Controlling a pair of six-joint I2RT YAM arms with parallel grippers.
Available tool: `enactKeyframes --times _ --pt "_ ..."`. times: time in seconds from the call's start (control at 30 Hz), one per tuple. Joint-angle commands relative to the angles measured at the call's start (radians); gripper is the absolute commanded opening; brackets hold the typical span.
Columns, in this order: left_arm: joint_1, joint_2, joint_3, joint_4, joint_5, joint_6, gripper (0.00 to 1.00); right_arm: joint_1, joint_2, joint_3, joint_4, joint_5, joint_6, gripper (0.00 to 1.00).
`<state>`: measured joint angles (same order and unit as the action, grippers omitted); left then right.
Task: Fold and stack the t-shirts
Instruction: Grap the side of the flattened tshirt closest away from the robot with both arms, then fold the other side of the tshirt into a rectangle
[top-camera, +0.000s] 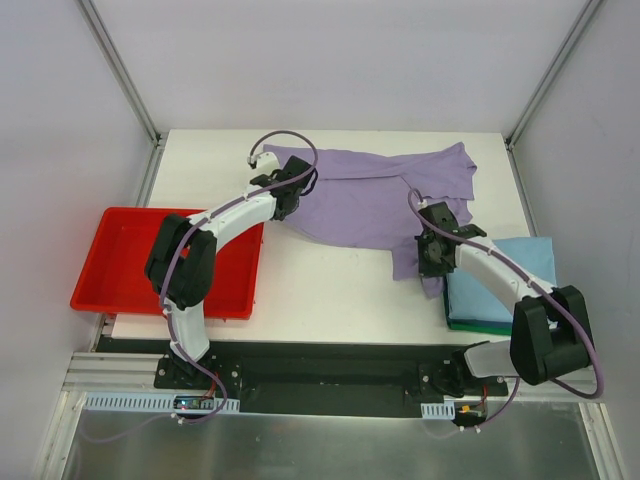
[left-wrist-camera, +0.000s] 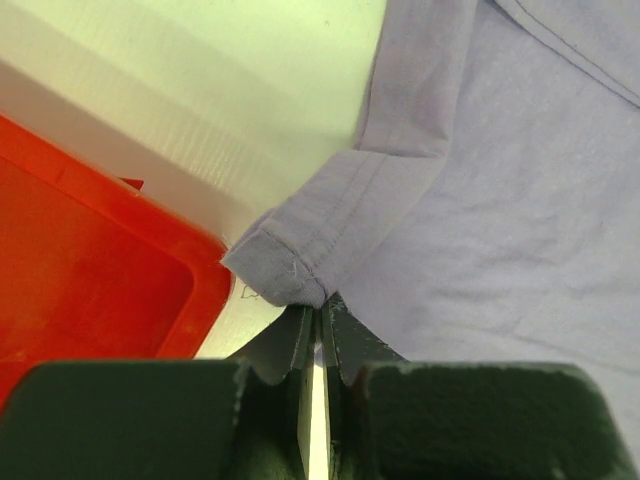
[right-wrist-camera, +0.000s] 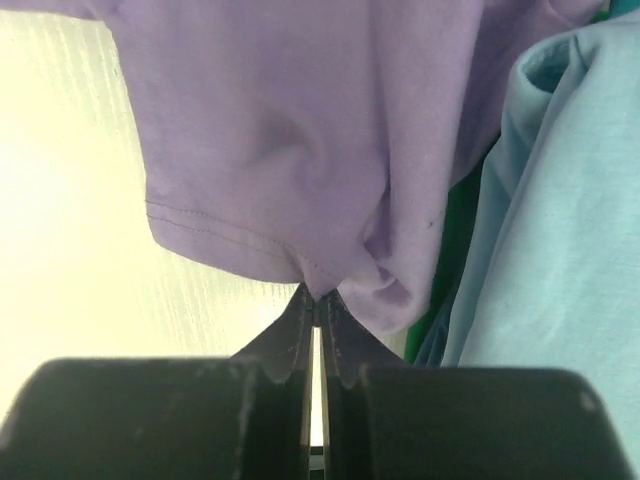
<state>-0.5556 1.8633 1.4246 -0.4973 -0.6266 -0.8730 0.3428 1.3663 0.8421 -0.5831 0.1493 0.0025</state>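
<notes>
Where walls (top-camera: 60, 120) rise, table (top-camera: 330, 300) bears lavender t-shirt (top-camera: 370, 200).

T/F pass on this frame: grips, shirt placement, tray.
1. The left gripper and right gripper are both shut on the lavender t-shirt. True.
2. The red tray sits on the left arm's side. True.
3. The light blue t-shirt lies in the red tray. False: it lies on the dark green t-shirt, at the right of the table.
4. The lavender t-shirt is folded. False: it lies spread and rumpled.
</notes>
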Motion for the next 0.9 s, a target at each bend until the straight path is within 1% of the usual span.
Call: enactKeyframes --times 0.0,0.13,0.2,0.33,0.43,0.57,0.73,0.87 --pt "0.003 -0.027 0.034 -0.015 -0.01 0.043 0.0 -0.001 -0.056 0.057 -0.017 -0.001 -0.032 0.0" --pt "0.008 -0.029 0.071 -0.015 -0.002 0.063 0.0 -0.002 -0.027 0.159 -0.044 0.162 -0.078 0.0" --pt "0.017 -0.018 0.1 -0.015 0.002 0.077 0.0 -0.001 0.003 0.221 -0.04 0.211 -0.107 0.0" --pt "0.06 0.01 0.146 -0.015 0.06 0.085 0.0 -0.014 0.085 0.359 -0.028 0.315 -0.14 0.01" --pt "0.095 0.031 0.187 -0.015 0.091 0.097 0.0 -0.042 0.164 0.475 -0.024 0.351 -0.191 0.0" --pt "0.129 0.088 0.27 -0.015 0.159 0.14 0.0 -0.083 0.26 0.607 -0.009 0.343 -0.236 0.0" --pt "0.155 0.146 0.341 -0.015 0.217 0.169 0.0 -0.129 0.365 0.747 0.006 0.352 -0.302 0.0" --pt "0.158 0.158 0.373 -0.015 0.238 0.184 0.01 -0.153 0.412 0.834 0.023 0.325 -0.363 0.0"
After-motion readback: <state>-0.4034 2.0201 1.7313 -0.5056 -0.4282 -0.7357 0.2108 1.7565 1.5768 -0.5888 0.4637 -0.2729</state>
